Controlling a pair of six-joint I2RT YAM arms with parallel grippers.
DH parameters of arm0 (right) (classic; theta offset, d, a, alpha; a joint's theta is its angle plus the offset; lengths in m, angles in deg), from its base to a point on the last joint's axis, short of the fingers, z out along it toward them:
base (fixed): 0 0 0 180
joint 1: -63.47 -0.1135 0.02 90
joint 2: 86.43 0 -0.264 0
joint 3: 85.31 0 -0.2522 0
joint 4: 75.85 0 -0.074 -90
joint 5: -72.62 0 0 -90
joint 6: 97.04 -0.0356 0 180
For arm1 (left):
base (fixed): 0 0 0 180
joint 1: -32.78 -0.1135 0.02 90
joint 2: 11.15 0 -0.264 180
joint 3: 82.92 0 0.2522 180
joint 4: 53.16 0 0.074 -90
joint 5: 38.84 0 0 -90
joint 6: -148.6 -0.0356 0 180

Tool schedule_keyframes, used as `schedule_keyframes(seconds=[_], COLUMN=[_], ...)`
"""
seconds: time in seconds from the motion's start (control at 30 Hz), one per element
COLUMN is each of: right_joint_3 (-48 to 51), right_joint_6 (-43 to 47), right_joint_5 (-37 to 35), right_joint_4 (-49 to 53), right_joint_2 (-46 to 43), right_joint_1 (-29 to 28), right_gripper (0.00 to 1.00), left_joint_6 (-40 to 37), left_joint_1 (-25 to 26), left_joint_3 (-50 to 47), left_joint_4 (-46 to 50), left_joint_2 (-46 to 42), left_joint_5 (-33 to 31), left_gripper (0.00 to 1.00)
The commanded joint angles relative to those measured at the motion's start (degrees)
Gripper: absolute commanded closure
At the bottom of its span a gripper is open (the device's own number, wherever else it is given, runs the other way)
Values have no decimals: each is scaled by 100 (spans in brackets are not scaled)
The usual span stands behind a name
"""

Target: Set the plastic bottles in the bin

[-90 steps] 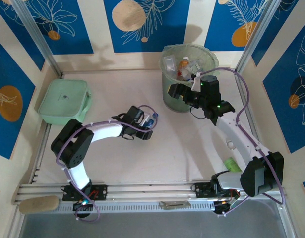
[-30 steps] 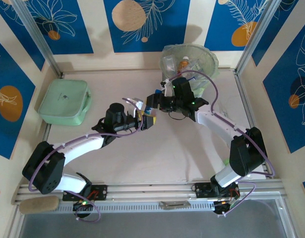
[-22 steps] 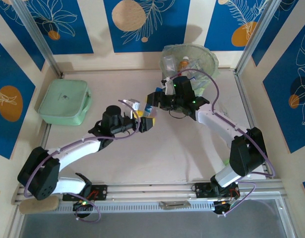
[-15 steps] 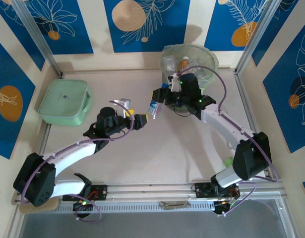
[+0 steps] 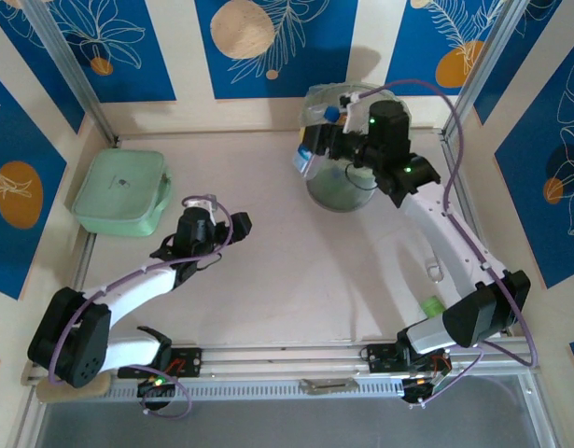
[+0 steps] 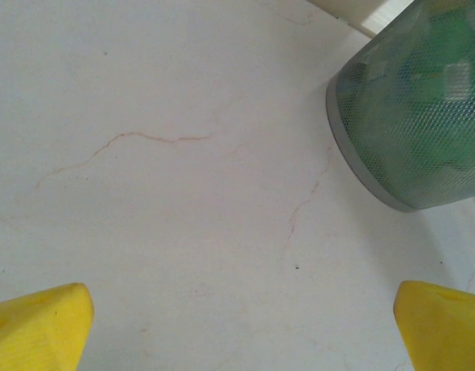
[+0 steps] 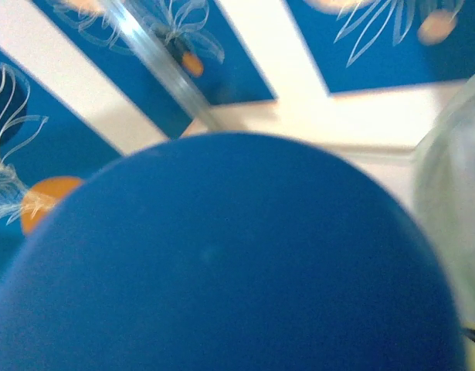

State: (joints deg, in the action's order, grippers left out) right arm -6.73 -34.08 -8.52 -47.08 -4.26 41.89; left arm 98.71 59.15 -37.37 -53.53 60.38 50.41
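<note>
1. The plastic bottle [image 5: 306, 161], clear with a blue label, hangs in the air at the left side of the bin [image 5: 391, 105], just outside its rim and above the table [image 5: 315, 271].
2. The right gripper [image 5: 320, 147] is clamped on this bottle, and its arm reaches across the top of the bin from the right.
3. In the right wrist view the bottle's blue cap [image 7: 222, 263] sits close against the lens and is blurred; a pale curved edge of the bin [image 7: 446, 209] shows to the right of it.
4. The bin is a tall round grey bucket standing at the far side of the table; in the left wrist view its meshed wall [image 6: 411, 116] lets a green lining show through.
5. The left gripper [image 5: 233, 224] is well to the left of the bin and nearer the arm bases, low over bare tabletop, with its jaws spread wide and nothing between them.
6. Its two yellow fingertips [image 6: 40, 328] sit at the bottom corners of the left wrist view, with only cracked white table surface [image 6: 183, 193] between them.
7. A green bottle [image 5: 434, 305] lies on the table well in front of the bin, beside the right arm's base.
8. A flat mint-green case [image 5: 121, 191] rests far to the left of the bin.
</note>
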Motion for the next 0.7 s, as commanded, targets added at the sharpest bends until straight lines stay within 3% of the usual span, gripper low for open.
schedule_keyframes(seconds=[0.0, 0.3, 0.67], right_joint_3=[-380, -707, -1452], right_joint_6=[529, 737, 923], right_joint_5=[-487, -923, -783], right_joint_4=[140, -6, 402], right_joint_2=[-155, 185, 1188], right_joint_1=[327, 1074, 1017], right_gripper=[45, 46, 46], left_joint_6=[205, 365, 457], left_joint_1=[-35, -36, -35], left_joint_3=[-25, 9, -15], left_joint_4=[-126, -413, -519], left_joint_2=[78, 353, 452], left_joint_5=[-46, 220, 375], left_gripper=[1, 1, 1])
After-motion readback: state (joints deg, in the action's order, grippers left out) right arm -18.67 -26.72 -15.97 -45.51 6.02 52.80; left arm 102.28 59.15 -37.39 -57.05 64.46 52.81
